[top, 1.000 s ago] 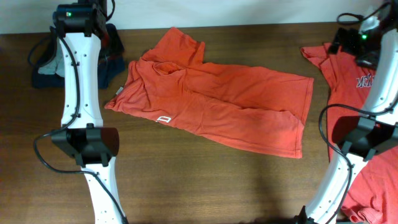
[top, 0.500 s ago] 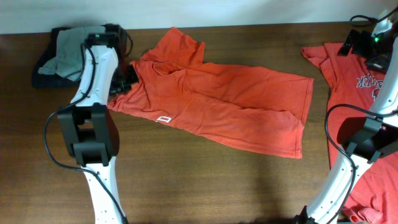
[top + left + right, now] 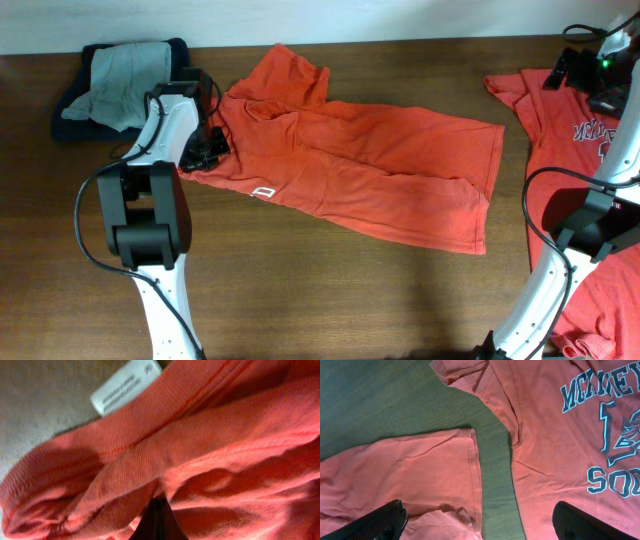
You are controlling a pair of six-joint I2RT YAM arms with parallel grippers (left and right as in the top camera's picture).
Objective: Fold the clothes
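An orange-red T-shirt [image 3: 350, 160] lies spread and wrinkled across the middle of the table, with a small white logo [image 3: 264, 190] near its front left edge. My left gripper [image 3: 205, 150] is down on the shirt's left edge. In the left wrist view its dark fingers [image 3: 157, 520] are pressed together with bunched orange cloth [image 3: 210, 450] around them, close to a white label [image 3: 125, 385]. My right gripper [image 3: 585, 65] hangs high at the back right. Its fingers [image 3: 390, 517] are wide apart and empty above the shirt's hem [image 3: 420, 465].
A second orange-red T-shirt [image 3: 580, 140] with dark-edged lettering [image 3: 600, 425] lies at the right edge under the right arm. Folded grey and navy garments [image 3: 115, 85] sit at the back left. A strip of bare wood [image 3: 495, 480] separates the two shirts.
My left arm has swung from over the grey and navy pile down to the shirt's left edge. The right arm shifted slightly at first, then stayed still.
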